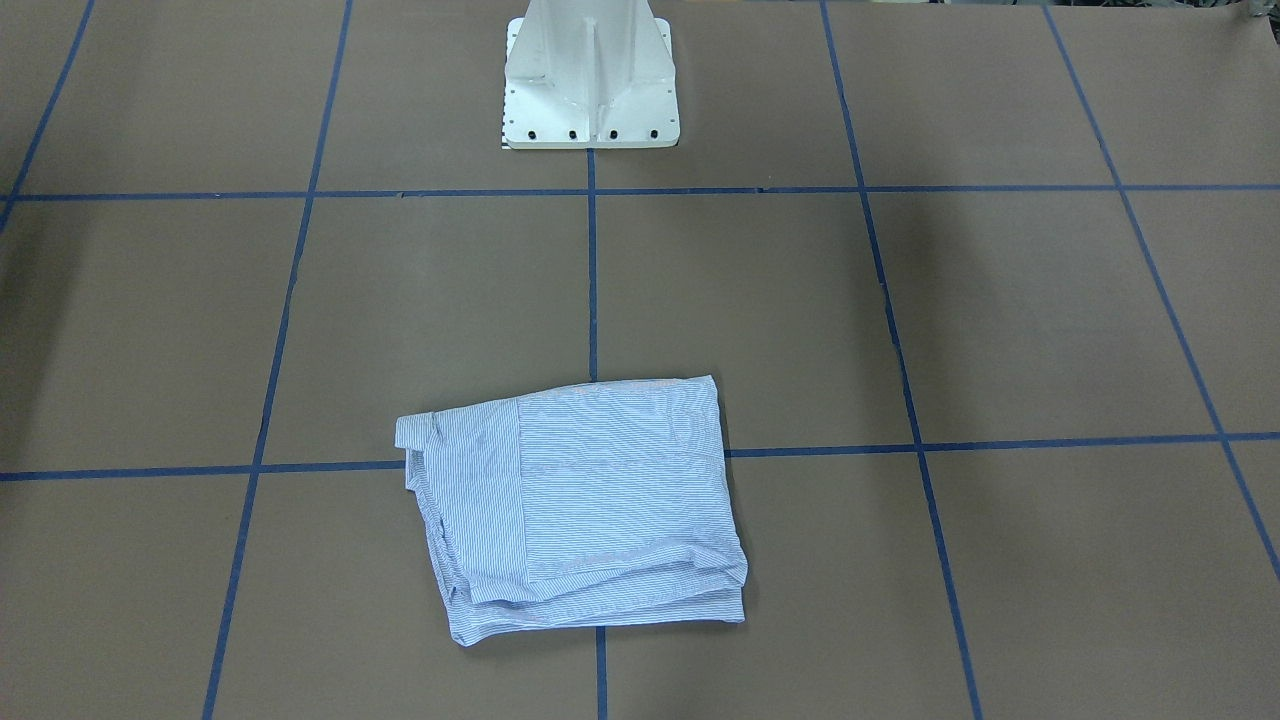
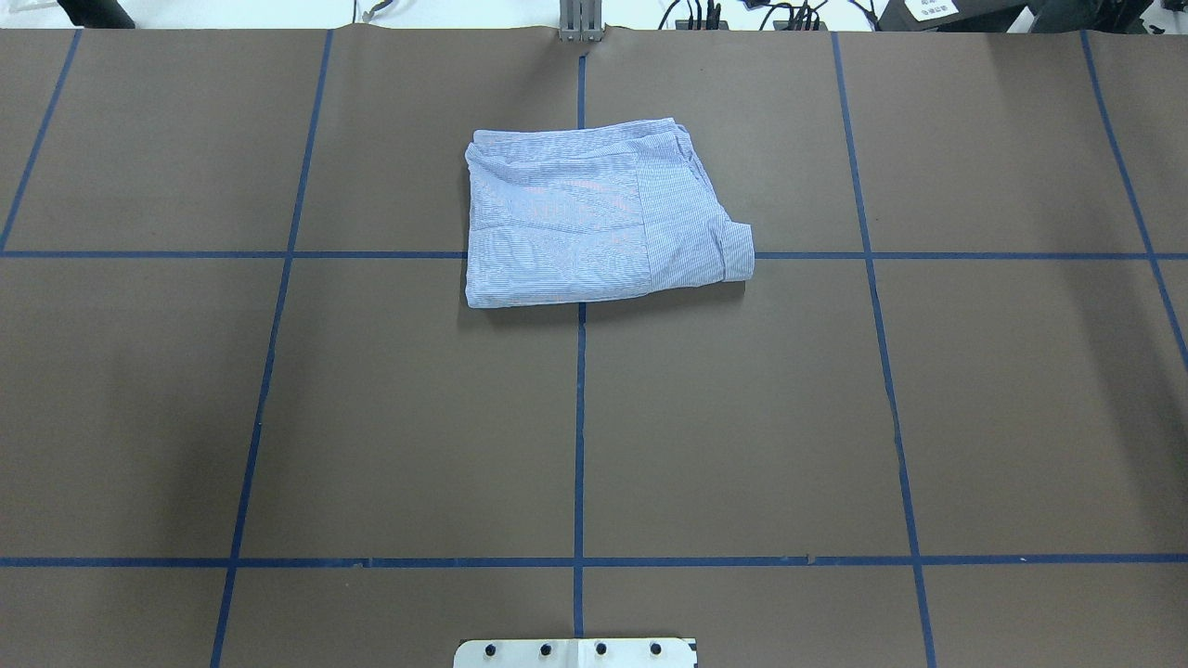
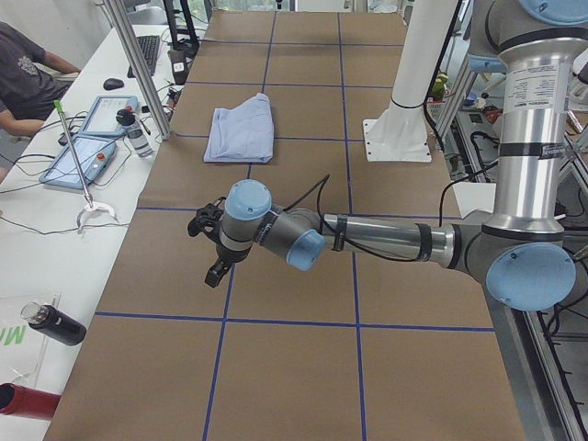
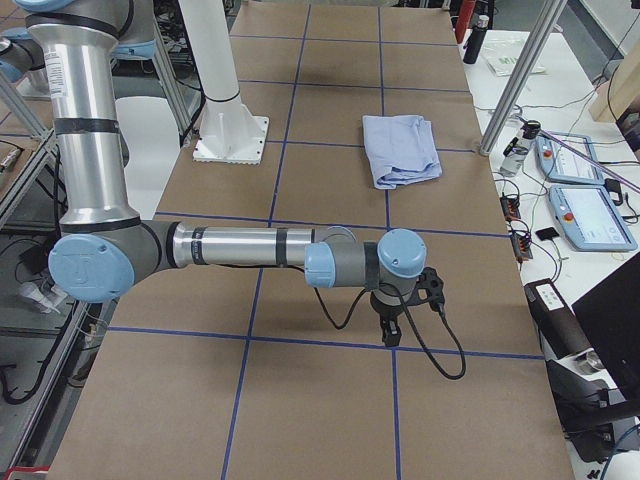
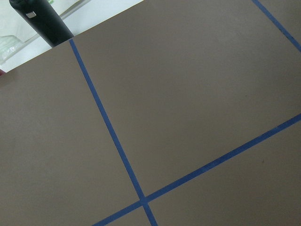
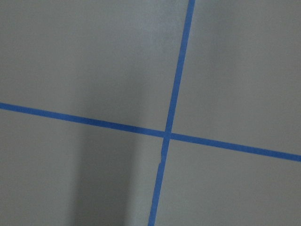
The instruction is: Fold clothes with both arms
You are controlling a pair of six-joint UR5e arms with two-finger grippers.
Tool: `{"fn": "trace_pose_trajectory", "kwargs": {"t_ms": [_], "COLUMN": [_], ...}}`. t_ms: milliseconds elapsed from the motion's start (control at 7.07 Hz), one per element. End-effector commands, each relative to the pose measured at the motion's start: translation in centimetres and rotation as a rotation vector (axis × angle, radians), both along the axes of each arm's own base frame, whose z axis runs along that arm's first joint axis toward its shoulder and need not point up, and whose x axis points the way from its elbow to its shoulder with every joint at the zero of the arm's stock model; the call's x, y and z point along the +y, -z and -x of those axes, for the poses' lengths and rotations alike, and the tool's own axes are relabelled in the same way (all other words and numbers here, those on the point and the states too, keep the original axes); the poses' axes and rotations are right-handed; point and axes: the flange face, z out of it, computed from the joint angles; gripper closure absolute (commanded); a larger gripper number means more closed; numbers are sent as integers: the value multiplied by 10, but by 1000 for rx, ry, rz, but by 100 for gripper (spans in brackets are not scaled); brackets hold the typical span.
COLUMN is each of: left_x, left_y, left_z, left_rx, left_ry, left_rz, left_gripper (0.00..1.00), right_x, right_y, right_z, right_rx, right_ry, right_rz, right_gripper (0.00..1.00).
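Our left arm (image 3: 386,241) drops in an upright column to its elbow, then runs level toward 9 o'clock in the left side view. There the wrist bends and our left pincer (image 3: 217,273) points down. In the right side view our right arm (image 4: 240,246) reaches level toward 3 o'clock, with our right pincer (image 4: 389,333) pointing down. We cannot tell how either pincer's jaws stand.

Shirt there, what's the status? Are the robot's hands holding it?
Left gripper and right gripper both away from it, open or shut unclear. Shirt folded, lying on table. Nothing on it.
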Motion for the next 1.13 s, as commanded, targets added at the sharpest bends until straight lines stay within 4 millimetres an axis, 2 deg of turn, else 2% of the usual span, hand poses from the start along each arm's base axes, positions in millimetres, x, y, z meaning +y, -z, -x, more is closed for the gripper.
{"fn": "trace_pose_trajectory", "kwargs": {"t_ms": [0, 283, 425, 991], "left_x": [0, 10, 7, 15], "left_y": [-5, -2, -4, 20], "left_z": [0, 1, 1, 2], "left_rx": [3, 2, 5, 9], "left_ry": [0, 5, 4, 2], "left_rz": [70, 68, 66, 19], "left_gripper": [1, 1, 1, 1], "right_x": [28, 29, 28, 26], "right_y": [-4, -10, -9, -4], "right_z": [-2, -2, 0, 12], "right_rx": [4, 2, -1, 4], "right_ry": [2, -4, -2, 27], "right_rz": [3, 20, 22, 3], "right_gripper": [0, 0, 0, 0]}}
